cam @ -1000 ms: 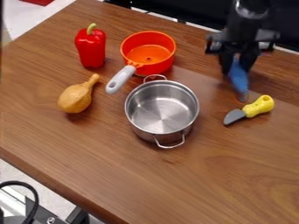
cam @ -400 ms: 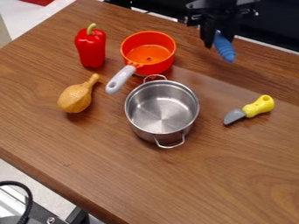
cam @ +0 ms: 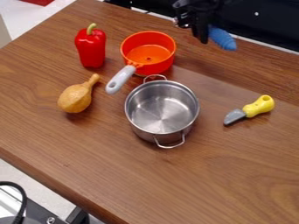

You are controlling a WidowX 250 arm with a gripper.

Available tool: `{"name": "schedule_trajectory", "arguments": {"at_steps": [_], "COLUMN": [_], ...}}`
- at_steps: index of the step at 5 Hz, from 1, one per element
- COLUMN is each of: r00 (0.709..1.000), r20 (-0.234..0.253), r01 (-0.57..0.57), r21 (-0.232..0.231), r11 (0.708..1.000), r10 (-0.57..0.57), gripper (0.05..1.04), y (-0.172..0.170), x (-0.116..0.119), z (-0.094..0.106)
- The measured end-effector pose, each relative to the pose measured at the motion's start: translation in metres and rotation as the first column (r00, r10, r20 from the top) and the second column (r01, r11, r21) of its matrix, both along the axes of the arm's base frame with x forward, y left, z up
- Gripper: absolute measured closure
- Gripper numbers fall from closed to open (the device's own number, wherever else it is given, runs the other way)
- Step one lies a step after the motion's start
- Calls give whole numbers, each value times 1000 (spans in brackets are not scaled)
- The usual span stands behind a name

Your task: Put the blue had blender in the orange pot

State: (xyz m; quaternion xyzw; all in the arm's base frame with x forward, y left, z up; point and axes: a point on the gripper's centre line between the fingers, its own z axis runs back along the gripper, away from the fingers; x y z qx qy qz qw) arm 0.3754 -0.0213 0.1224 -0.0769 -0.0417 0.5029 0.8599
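Observation:
Above the table's back edge, right of the orange pot, is my gripper (cam: 205, 36), shut on the blue hand blender (cam: 223, 39). The blender's ribbed blue end sticks out to the right of the gripper and tilts slightly down; its other end is hidden behind the gripper. The orange pot (cam: 148, 64) stands upright at the upper middle, its grey handle pointing down and left. Its inside shows nothing but the bottom with small holes.
A steel pot (cam: 161, 111) stands just in front of the orange pot. To the left are a red pepper (cam: 90, 48) and a tan gourd-like thing (cam: 76, 96). At the right lies a toy knife (cam: 249, 110) with a yellow handle.
The gripper has risen off the table and moved left toward the orange pot, carrying the blue blender, which has swung from nearly upright to a flatter slant.

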Motion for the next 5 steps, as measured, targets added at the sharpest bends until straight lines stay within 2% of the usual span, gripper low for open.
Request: {"name": "schedule_trajectory", "arguments": {"at_steps": [1,2,3,4,5], "r00": [996,988,982,977,976], "r20": [-41,-78,-106,-141,-142], "r01": [-86,-141,-164,-171,-179], "r21": [-67,-94,-103,-93,-83], "r11": [994,985,981,981,980], "r10": [83,134,153,157,166], "gripper": [716,716,716,716,716], "y": [7,14,19,27,38], "x": [-5,-9,-14,-20,-22], "z": [-1,-1,-3,-3,-8]}}
